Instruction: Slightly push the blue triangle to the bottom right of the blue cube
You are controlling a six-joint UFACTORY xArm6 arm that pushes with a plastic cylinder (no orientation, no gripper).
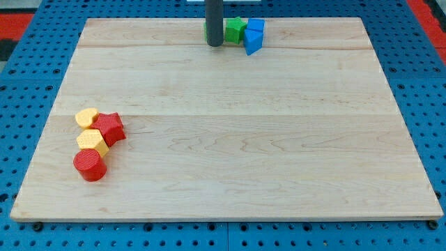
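The blue triangle [252, 42] lies near the board's top edge, just below and touching the blue cube [256, 28]. A green star-like block [235, 28] sits to the left of the blue cube. A second green block [207, 29] is mostly hidden behind my rod. My tip [214, 44] rests on the board to the left of the blue triangle, with a gap between them, and just below-left of the green star block.
At the view's left stand a yellow block [86, 117], a red star-like block [109, 128], a yellow hexagonal block [92, 141] and a red cylinder [90, 165], all clustered. The wooden board [230, 139] lies on a blue pegboard.
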